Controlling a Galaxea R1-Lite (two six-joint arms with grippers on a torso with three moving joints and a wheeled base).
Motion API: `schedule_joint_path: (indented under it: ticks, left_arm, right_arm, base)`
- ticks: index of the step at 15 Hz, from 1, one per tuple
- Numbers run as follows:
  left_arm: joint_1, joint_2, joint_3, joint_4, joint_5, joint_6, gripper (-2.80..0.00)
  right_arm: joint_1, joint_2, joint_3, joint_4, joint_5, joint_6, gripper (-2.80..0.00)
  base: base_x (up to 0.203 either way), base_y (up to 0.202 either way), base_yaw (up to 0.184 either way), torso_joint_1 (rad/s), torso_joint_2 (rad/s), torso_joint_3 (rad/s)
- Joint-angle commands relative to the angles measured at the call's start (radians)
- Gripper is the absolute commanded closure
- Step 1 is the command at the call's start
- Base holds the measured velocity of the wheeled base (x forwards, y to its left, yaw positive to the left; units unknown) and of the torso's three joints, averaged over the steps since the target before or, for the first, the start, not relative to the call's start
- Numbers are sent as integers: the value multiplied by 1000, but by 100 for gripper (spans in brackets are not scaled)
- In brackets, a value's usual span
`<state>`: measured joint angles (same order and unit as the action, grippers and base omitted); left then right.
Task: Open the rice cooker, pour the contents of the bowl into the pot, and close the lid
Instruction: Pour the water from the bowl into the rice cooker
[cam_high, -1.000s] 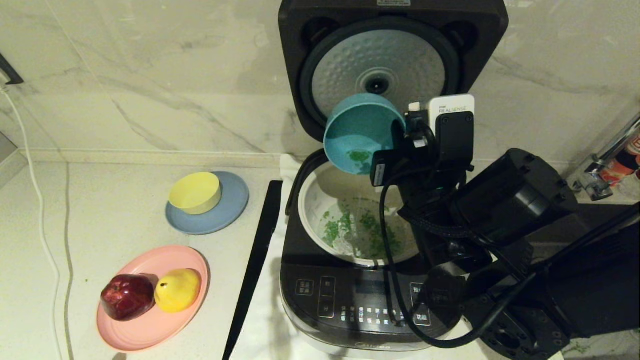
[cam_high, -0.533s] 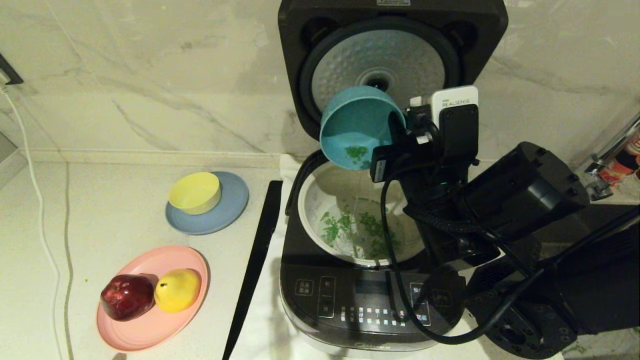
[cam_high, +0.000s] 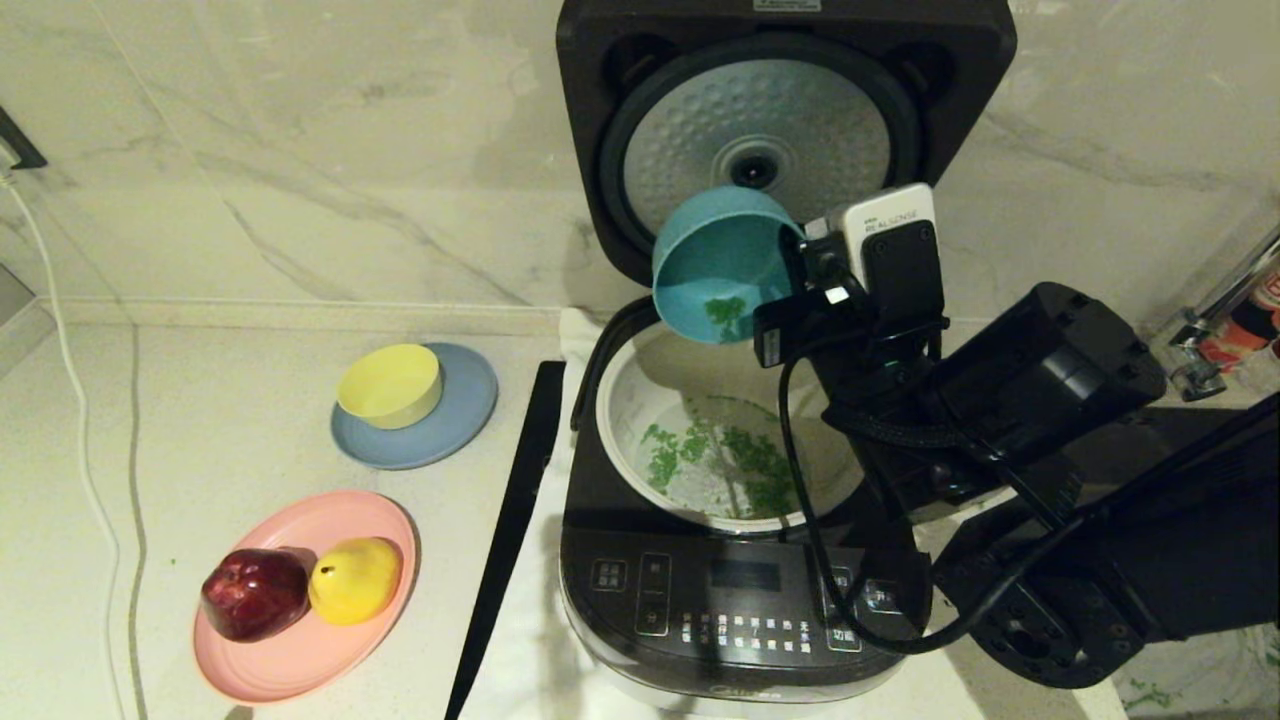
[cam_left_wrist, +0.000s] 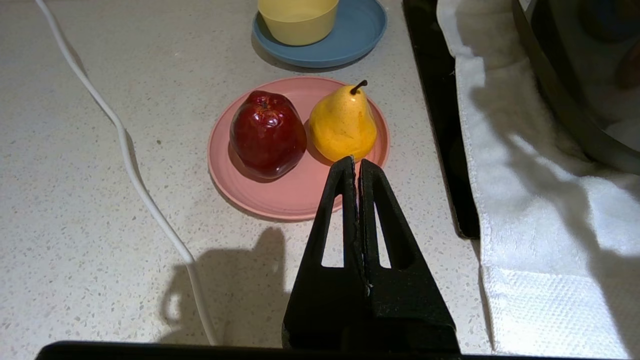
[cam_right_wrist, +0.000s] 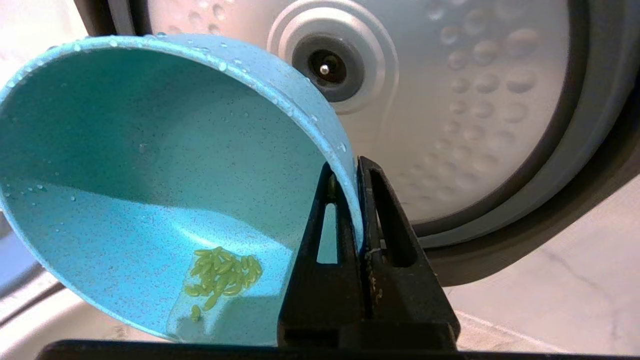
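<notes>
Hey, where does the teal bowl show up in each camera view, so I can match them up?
Head view: the teal bowl is upper centre, tipped over the pot, its rim pinched by the right gripper.
Left wrist view: not in it; the shut left gripper hangs over the counter near the fruit plate.
Right wrist view: the bowl fills the left side.
Shared landmark: the lid, with its dimpled silver underside, sits behind the bowl in the head and right wrist views.

The cooker (cam_high: 740, 560) stands open, its lid (cam_high: 785, 130) upright with the dimpled silver disc facing forward. The teal bowl (cam_high: 722, 265) hangs tilted over the pot's (cam_high: 625, 420) far rim, mouth turned down toward it, a small clump of green bits (cam_right_wrist: 220, 272) clinging inside. More green bits (cam_high: 720, 465) lie scattered in the cream pot.
</notes>
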<state>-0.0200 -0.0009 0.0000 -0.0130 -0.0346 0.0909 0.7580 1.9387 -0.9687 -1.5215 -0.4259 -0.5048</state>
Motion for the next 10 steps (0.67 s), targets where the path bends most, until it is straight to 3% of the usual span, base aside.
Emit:
schedule_joint_path:
  ticks: [1,10]
  left_arm:
    - [0,-1,8,-1,-1,0,0]
    - [0,-1,8,-1,-1,1,0]
  right_arm:
    - [-5,11,-2,-9,24,-27,0]
    - [-5,23,51,-9,70,-61,0]
  base:
    - [0,0,0,0,0,0]
    - [0,0,0,0,0,0]
